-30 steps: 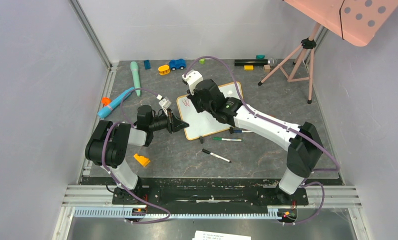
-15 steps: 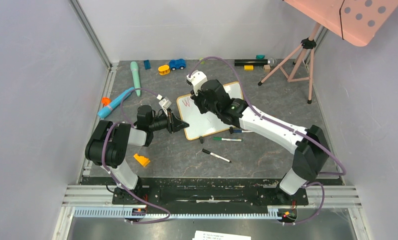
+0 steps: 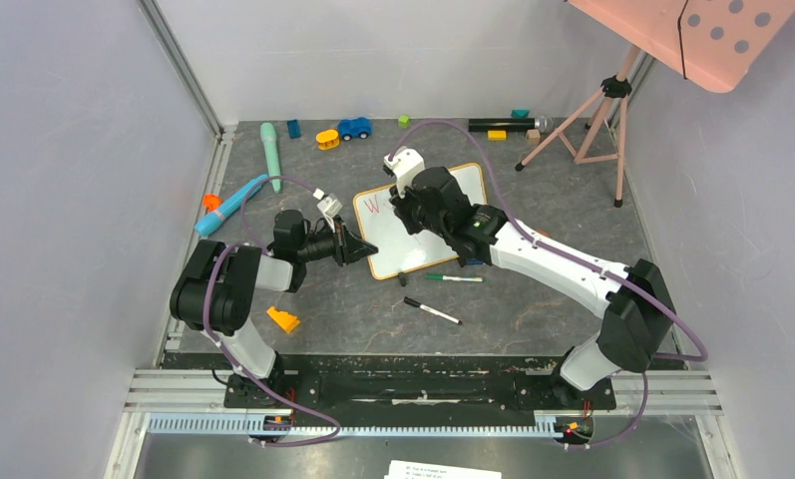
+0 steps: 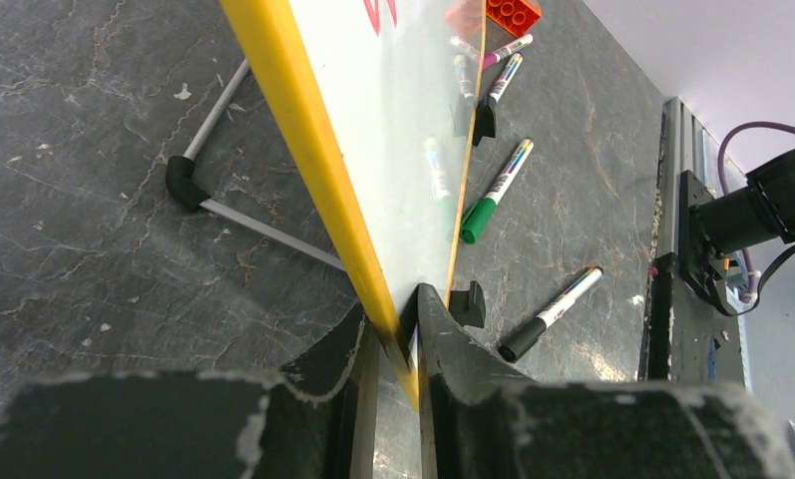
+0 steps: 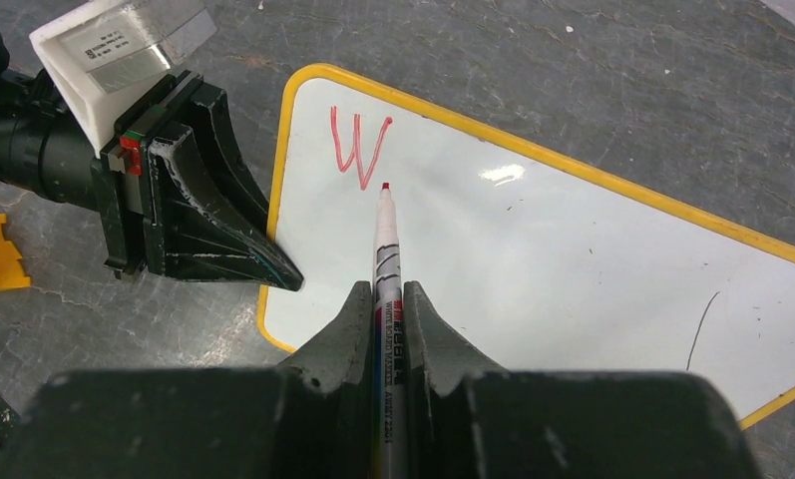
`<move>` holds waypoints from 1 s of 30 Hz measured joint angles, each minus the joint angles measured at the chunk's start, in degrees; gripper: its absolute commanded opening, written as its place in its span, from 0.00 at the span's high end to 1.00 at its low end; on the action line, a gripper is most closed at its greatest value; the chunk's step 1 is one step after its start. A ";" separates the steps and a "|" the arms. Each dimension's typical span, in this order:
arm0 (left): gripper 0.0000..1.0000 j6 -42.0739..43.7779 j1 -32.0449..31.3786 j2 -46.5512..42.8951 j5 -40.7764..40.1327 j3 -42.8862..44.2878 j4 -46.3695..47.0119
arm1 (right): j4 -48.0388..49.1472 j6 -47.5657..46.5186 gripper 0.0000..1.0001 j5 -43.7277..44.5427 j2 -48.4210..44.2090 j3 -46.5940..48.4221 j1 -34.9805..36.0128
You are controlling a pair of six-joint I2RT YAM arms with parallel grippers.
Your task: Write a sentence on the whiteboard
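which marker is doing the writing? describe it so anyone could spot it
Find the yellow-framed whiteboard in the middle of the table, with a red W in one corner. Beside that W is the red tip of a white marker, gripped by the right gripper. Unlike it, the green-capped marker and black-capped marker lie loose on the table.
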 measured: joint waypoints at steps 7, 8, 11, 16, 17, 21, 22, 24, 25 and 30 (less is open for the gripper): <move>0.91 0.00 0.00 0.00 0.04 0.00 0.00 | -0.11 0.20 1.00 0.28 1.29 0.26 0.00; 0.91 0.00 0.00 0.00 0.04 0.00 0.00 | -0.22 0.20 1.00 0.39 1.68 0.46 0.00; 0.91 0.00 0.00 0.00 0.04 0.00 0.02 | -1.18 0.17 1.00 0.61 3.48 1.84 0.00; 0.91 0.00 0.00 0.00 0.07 0.00 0.00 | -2.03 0.17 1.00 0.98 3.91 2.58 0.00; 0.91 0.00 0.00 0.00 0.07 0.02 0.00 | -2.08 0.15 1.00 1.09 3.91 2.78 -0.02; 0.91 0.00 0.00 0.00 0.07 0.00 0.00 | -1.95 0.13 1.00 1.57 3.91 3.08 0.00; 0.91 0.00 0.00 0.00 0.07 0.00 0.02 | -1.95 0.13 1.00 1.66 3.91 3.08 -0.02; 0.91 0.00 0.00 0.00 0.07 0.00 0.00 | -1.92 0.11 1.00 1.97 3.91 3.08 0.00; 0.91 0.00 0.00 0.00 0.09 0.00 0.02 | -1.92 0.11 1.00 2.03 3.91 3.08 -0.02; 0.91 0.00 0.00 0.00 0.09 0.00 0.00 | -1.97 0.11 1.00 2.80 3.91 3.08 -0.02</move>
